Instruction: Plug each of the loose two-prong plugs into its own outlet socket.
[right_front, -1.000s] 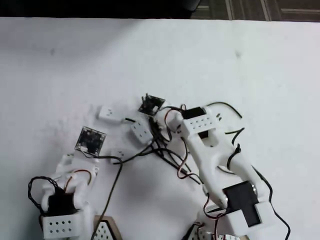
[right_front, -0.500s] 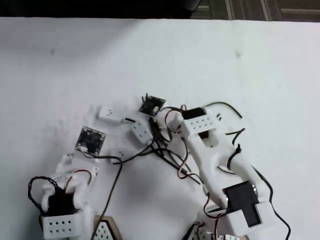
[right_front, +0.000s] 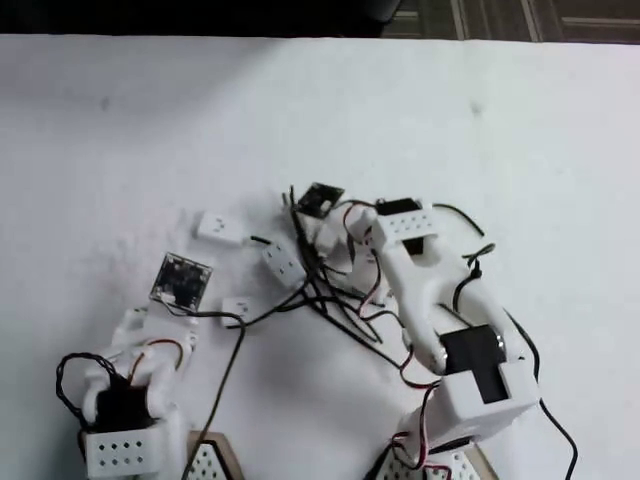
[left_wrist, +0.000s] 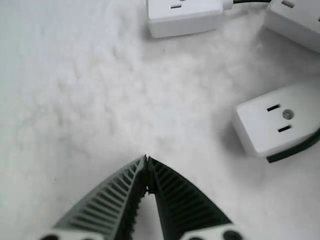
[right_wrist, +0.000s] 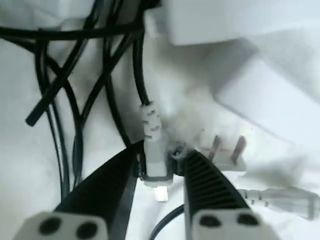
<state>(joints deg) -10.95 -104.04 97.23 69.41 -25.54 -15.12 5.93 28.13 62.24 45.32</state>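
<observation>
Grip first: found the right gripper closed down on a white plug, with a black finger pressed to each side of its body. Traced a ribbed collar out of that plug into a black cord. Could not make out its prongs. Noted a second plug lying on the counter just beside the held one, with two coppery prongs bare and a black cord trailing off from it. Beyond these, saw a tangle of black cables and some white blocks, too blurred to tell more.

Found the left gripper fully closed, ribbed fingers meeting at the tips, holding nothing, poised over bare counter. Saw a near outlet socket off to one side, apart from the tips, lying face up with two slots and a round hole. Farther out, picked up a farther outlet socket and, beside it, the corner of a third outlet socket.

From the high view, placed the right arm stretched out to mid-counter over the cable tangle, and the left arm folded back near the counter's front edge.
</observation>
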